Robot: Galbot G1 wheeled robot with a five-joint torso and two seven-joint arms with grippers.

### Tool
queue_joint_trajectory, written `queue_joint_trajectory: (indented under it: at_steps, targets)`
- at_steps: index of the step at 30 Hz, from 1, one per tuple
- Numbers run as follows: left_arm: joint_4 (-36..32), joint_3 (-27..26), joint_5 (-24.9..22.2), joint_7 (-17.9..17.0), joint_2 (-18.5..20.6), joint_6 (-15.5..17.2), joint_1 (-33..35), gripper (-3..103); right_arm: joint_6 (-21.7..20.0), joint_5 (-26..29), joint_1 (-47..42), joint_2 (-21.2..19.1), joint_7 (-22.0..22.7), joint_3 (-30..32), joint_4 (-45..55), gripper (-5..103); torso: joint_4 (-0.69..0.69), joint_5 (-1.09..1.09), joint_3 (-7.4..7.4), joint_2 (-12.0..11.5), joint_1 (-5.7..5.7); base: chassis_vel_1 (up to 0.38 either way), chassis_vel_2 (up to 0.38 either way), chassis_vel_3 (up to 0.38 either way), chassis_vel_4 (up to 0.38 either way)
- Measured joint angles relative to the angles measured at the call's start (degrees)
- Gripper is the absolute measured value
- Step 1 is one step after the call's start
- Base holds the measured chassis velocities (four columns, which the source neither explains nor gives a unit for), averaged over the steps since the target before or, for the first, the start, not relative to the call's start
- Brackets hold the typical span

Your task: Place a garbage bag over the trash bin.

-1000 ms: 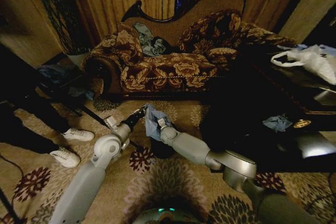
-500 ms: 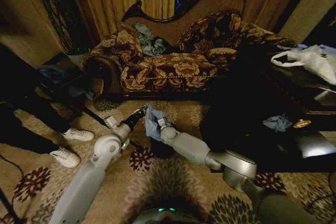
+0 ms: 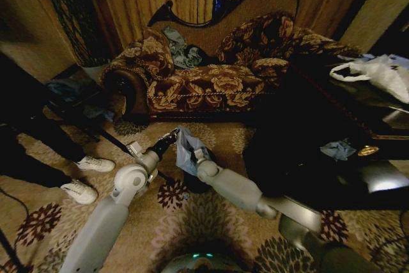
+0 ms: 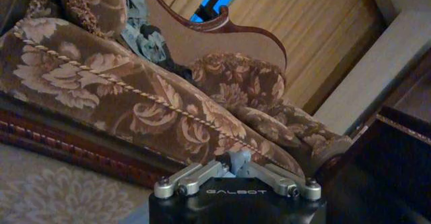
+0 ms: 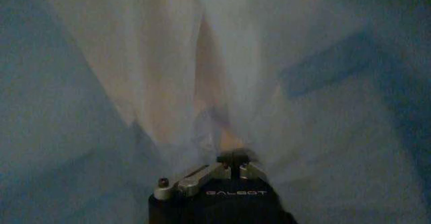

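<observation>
You have the right end effector (image 3: 193, 153) pinching the garbage bag (image 3: 185, 147) above the trash bin (image 3: 195, 180) on the carpet, so the film hangs above its rim, while the left end effector (image 3: 171, 136), pressed together, holds the bag just beside.

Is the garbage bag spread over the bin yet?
No. The garbage bag hangs from both pincers above the trash bin.

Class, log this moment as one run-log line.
right gripper: shut on garbage bag | left gripper: shut on garbage bag | trash bin: under bag, uncovered

Bag (image 3: 186, 149) pale blue-grey; sofa (image 3: 204, 84) brown floral.
</observation>
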Motion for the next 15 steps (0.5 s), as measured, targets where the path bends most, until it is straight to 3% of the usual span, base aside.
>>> queue_joint_trajectory:
  at_steps: [15]
  targets:
    - [0.0,0.0,0.0,0.0,0.0,0.0,0.0,0,3.1,-4.5,-12.2,-7.6,0.3,10.8,17.9,0,0.0,0.01,-0.02,0.0,-0.02,0.0,0.0,0.0,0.0]
